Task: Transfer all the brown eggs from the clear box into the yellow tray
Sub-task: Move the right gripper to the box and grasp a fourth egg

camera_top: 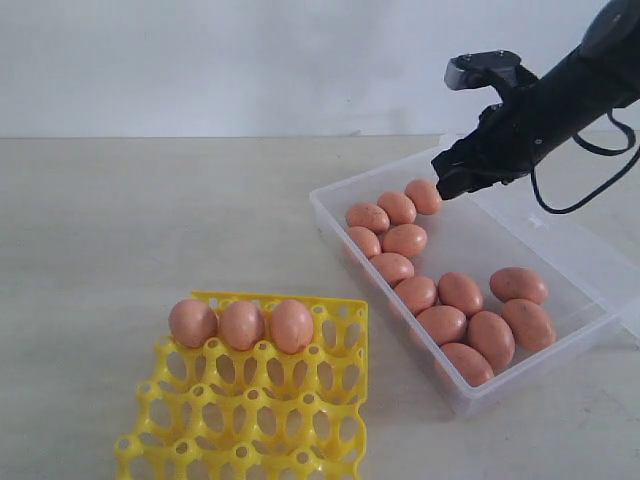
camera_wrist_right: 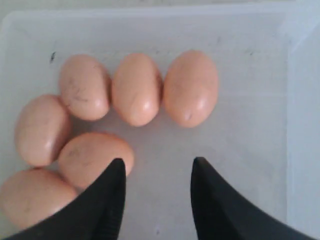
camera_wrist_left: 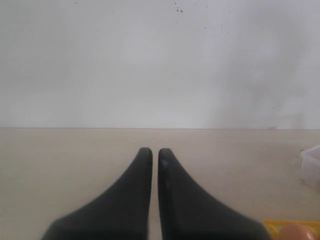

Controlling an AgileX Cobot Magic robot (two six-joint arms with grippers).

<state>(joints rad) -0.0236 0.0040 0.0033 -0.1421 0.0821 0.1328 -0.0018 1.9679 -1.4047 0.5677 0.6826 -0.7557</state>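
Yellow tray [camera_top: 345, 330] holds three brown eggs [camera_top: 243, 325], clear box [camera_top: 485, 235] thirteen — right gripper [camera_wrist_right: 157, 166] apart, left gripper [camera_wrist_left: 155, 152] together.

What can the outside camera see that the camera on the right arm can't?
Only the exterior view shows the bright yellow plastic egg tray holding three brown oval eggs. Only the right wrist view shows the right gripper from close up, its jaws apart with nothing between them. Both show the clear plastic box and the cluster of brown eggs at one end of it.
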